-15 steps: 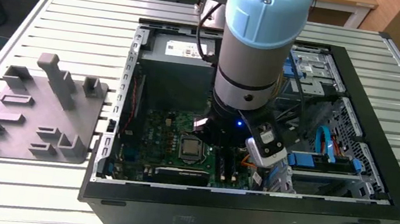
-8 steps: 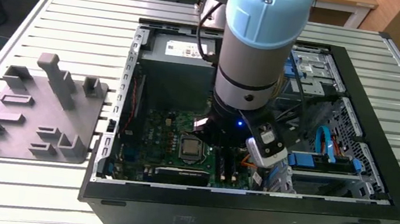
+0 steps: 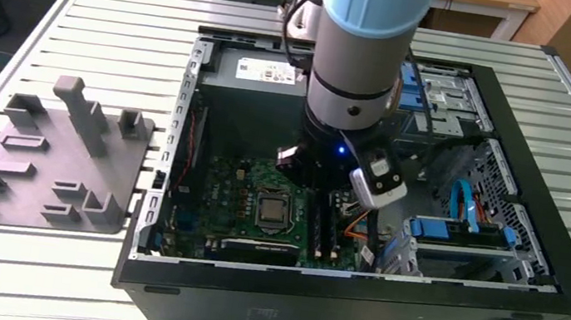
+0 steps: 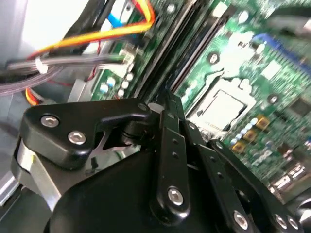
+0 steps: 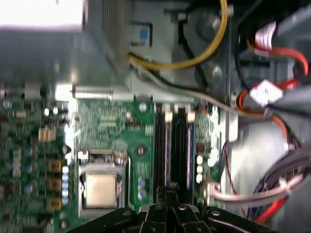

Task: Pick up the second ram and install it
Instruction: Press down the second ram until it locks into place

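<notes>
Green motherboard is seen beneath the gripper, whose fingers are drawn tight together just above the second ram, apparently stood edge-on in the board; the stick is judged light, stiff and fragile, best taken by its bare upper edge.

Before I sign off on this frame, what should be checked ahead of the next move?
1. Hand lined up over the memory slots: ok.
2. Second ram held or already seated: cannot tell.
3. Orange cables away from the slots: ok, they lie off to one side.
4. Hand off the processor socket: ok, the socket lies beside it, uncovered.
5. Arm reaching down inside the open case without touching its walls: ok in the exterior view.
</notes>
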You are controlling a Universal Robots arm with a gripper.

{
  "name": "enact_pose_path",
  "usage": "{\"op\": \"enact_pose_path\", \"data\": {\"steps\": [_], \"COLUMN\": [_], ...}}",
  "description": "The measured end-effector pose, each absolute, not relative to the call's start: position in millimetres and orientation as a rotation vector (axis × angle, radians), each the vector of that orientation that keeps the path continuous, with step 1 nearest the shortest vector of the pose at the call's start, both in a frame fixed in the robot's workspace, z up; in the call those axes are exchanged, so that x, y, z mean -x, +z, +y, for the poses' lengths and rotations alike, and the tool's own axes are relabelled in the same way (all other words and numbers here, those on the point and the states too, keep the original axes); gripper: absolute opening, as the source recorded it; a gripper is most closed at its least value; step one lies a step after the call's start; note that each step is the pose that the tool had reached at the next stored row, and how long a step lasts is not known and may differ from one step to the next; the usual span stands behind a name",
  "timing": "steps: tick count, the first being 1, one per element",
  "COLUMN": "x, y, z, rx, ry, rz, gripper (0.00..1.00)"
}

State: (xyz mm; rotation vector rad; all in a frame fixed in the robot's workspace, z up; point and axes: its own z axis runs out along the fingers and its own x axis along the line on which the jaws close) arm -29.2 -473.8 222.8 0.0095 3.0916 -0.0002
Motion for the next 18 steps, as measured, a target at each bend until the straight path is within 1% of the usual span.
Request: {"op": "enact_pose_path", "data": {"steps": [3,9,18], "x": [29.2,29.2,29.2], "y": [228.8,254.2,254.7], "z": [-471.4,-471.4,-471.4], "rx": [-0.009,-0.010,-0.009], "ry": [-0.002,-0.002,-0.002], "rz": [3.091,3.091,3.091], "gripper": [0.10,0.10,0.10]}}
